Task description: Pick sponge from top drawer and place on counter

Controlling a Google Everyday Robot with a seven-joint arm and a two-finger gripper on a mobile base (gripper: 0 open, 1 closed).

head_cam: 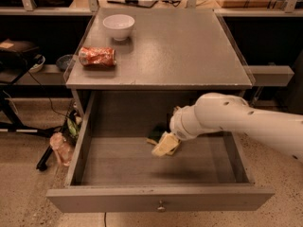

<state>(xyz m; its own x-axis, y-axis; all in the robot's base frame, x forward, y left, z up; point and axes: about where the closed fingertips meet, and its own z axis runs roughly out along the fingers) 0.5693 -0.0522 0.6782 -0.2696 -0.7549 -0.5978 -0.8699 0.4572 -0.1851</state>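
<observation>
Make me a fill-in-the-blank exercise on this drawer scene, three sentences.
1. The top drawer stands ____.
2. The gripper is inside it at the sponge, whose foam is pale ____.
3. On the counter, the crushed red can lies near a white ____.

Missing words: open; yellow; bowl.
</observation>
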